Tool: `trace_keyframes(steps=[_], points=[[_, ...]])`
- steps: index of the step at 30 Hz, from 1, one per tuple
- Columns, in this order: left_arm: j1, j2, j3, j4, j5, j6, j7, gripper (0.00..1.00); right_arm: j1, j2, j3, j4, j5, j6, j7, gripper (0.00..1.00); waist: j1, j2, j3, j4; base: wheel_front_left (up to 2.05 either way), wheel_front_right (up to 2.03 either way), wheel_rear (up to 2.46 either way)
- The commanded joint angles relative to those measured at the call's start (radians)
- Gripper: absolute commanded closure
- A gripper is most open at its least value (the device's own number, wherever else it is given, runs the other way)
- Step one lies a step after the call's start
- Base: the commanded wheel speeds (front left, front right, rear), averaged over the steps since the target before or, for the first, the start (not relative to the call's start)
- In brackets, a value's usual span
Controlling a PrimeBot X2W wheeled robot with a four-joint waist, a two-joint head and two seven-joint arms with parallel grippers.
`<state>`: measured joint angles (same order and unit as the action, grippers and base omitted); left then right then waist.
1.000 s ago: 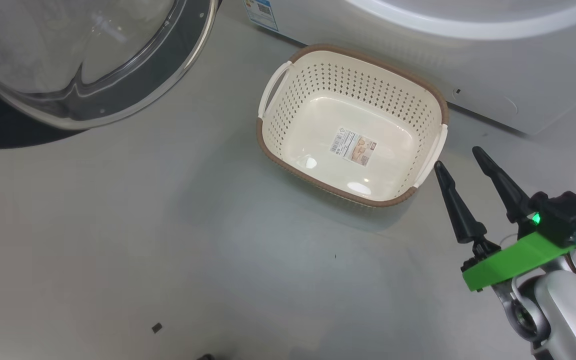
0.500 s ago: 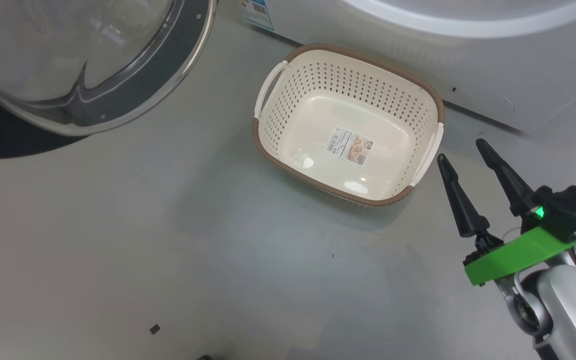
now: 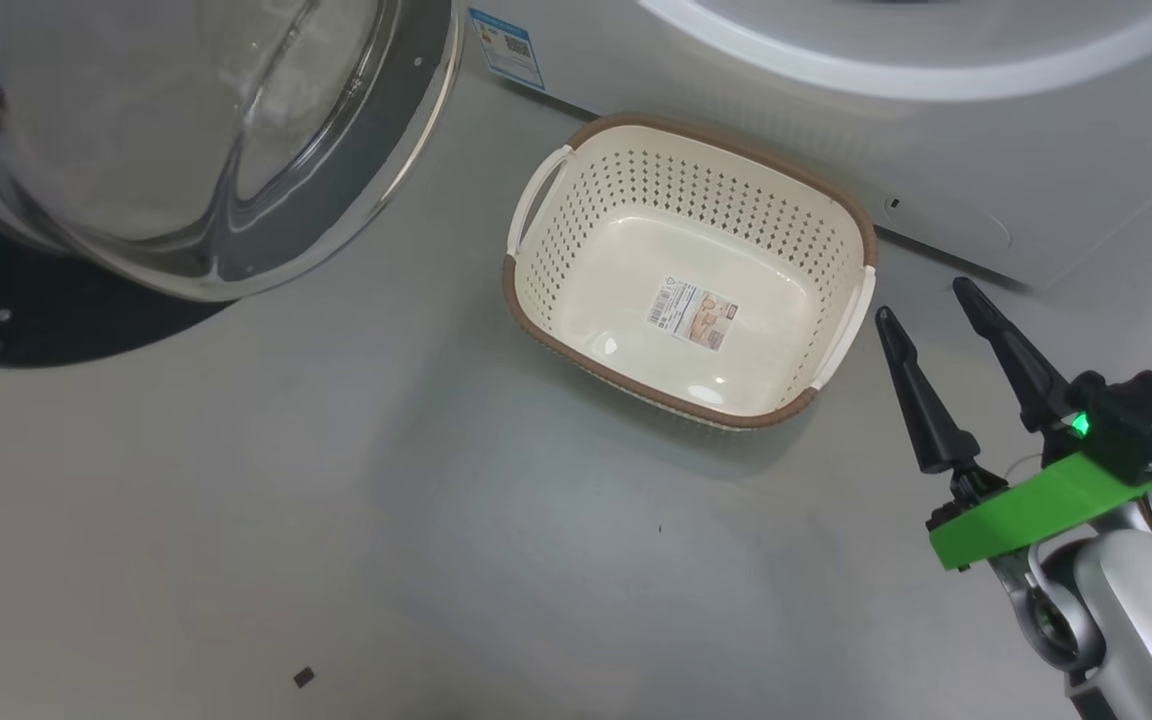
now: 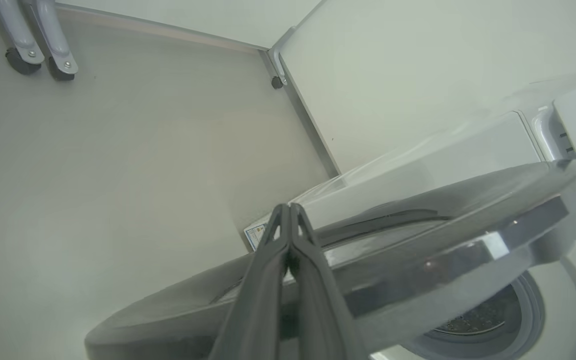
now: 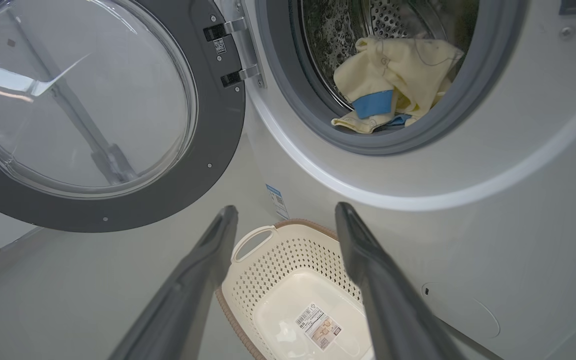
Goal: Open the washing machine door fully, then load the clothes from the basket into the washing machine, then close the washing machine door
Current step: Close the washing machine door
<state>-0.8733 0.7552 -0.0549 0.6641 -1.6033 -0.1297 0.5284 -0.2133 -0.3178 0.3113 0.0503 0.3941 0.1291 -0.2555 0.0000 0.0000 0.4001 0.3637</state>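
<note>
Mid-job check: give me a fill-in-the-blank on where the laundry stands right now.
With nothing in it, the basket is ____.
The clothes lie ____ the washing machine.
The washing machine door stands ____.
The left gripper is ____, unlike the open right gripper.
Missing words: empty; inside; open; shut.

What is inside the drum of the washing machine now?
Pale yellow clothes with blue trim lie at the front of the steel drum, reaching the grey gasket. What lies behind and under them, deeper in the drum, is covered.
</note>
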Motion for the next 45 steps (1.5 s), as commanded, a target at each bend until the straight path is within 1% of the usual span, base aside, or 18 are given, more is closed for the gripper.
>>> trace_keyframes(steps=[1, 7, 15, 16, 26, 32, 36, 45], points=[[0.008, 0.046, 0.008, -0.045, -0.009, -0.001, 0.042, 1.0, -0.014, -0.002, 0.009, -0.028, -0.008, 0.002, -0.006, 0.0, 0.0, 0.0, -0.005, 0.0, 0.0, 0.0, 0.0], [0.012, 0.039, 0.007, -0.075, -0.013, -0.001, 0.085, 1.0, -0.014, -0.001, 0.002, -0.026, -0.007, 0.002, -0.006, 0.0, 0.0, 0.0, -0.023, 0.001, 0.0, 0.0, 0.0], [0.035, 0.024, -0.002, -0.137, -0.035, -0.001, 0.193, 1.0, 0.002, 0.006, -0.003, -0.018, -0.002, 0.002, -0.006, 0.0, 0.0, 0.0, -0.066, 0.005, 0.0, 0.0, 0.0], [0.035, 0.024, -0.002, -0.137, -0.035, -0.001, 0.193, 1.0, 0.002, 0.006, -0.003, -0.018, -0.002, 0.002, -0.006, 0.0, 0.0, 0.0, -0.066, 0.005, 0.0, 0.0, 0.0], [0.072, -0.007, -0.01, -0.267, -0.052, -0.001, 0.321, 1.0, 0.028, 0.016, -0.014, -0.016, 0.007, 0.002, -0.006, 0.0, 0.0, 0.0, -0.112, -0.003, 0.0, 0.0, 0.0], [0.089, -0.029, -0.015, -0.352, -0.046, -0.001, 0.38, 1.0, 0.044, 0.025, -0.021, -0.017, 0.008, 0.002, -0.006, 0.0, 0.0, 0.0, -0.137, -0.024, 0.0, 0.0, 0.0], [0.092, -0.055, -0.018, -0.405, -0.051, -0.001, 0.415, 1.0, 0.059, 0.034, -0.032, -0.016, 0.009, 0.002, -0.006, 0.0, 0.0, 0.0, -0.155, -0.045, 0.0, 0.0, 0.0], [0.091, -0.112, -0.049, -0.5, -0.026, -0.001, 0.46, 1.0, 0.08, 0.052, -0.052, -0.027, 0.007, 0.002, -0.006, 0.0, 0.0, 0.0, -0.172, -0.111, 0.0, 0.0, 0.0]])
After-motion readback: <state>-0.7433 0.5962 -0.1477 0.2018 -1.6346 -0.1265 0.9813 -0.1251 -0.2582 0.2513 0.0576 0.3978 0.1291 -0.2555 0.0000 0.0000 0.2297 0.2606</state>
